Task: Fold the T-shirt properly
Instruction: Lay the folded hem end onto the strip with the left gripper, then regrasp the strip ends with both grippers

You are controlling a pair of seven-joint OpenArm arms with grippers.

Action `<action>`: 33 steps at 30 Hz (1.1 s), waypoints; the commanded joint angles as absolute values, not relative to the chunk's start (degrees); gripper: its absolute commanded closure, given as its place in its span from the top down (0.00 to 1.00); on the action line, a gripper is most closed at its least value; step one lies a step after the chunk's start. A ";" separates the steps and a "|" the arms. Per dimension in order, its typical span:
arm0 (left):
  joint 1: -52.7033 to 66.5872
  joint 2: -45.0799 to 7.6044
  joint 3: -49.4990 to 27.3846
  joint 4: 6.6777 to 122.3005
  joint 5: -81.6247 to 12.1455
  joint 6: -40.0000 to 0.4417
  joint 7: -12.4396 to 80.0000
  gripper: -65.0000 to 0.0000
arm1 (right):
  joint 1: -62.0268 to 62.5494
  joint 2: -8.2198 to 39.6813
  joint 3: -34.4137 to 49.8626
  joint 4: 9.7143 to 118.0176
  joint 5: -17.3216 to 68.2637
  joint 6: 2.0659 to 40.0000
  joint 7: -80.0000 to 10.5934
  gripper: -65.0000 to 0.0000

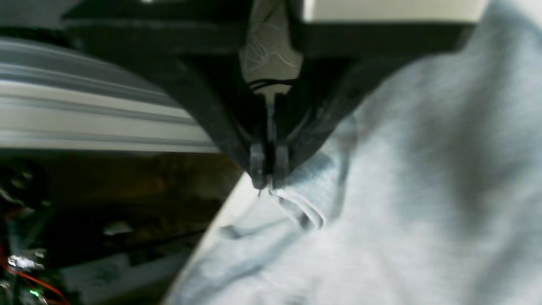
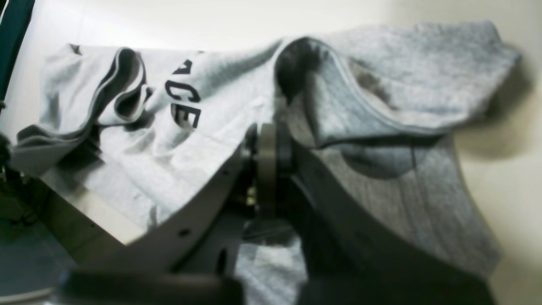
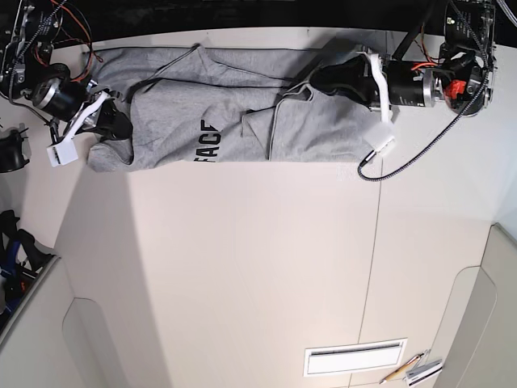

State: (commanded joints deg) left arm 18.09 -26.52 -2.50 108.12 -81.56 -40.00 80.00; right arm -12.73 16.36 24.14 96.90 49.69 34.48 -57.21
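Both grippers clamped on the grey T-shirt [image 3: 234,121].
Left gripper [image 1: 269,184] pinches its ribbed edge; right gripper [image 2: 267,127] grips fabric; lettering [image 3: 208,141] at 10 o'clock.

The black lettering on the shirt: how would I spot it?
Look at the grey T-shirt stretched along the far edge of the white table in the base view. Near its front hem sit black block letters, the only print on otherwise plain grey cloth.
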 joint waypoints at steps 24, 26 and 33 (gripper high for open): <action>13.96 -26.55 11.31 108.12 -68.82 -40.00 73.30 0.50 | -9.23 17.87 34.70 97.01 48.51 34.28 -58.76 0.62; 13.96 -26.55 7.81 108.12 -71.00 -40.00 73.34 0.50 | -9.26 19.84 34.85 96.99 46.24 34.26 -58.76 0.70; 14.00 -26.55 0.03 108.09 -70.81 -40.00 73.49 0.50 | -9.39 26.57 33.91 93.56 45.45 34.28 -58.50 0.69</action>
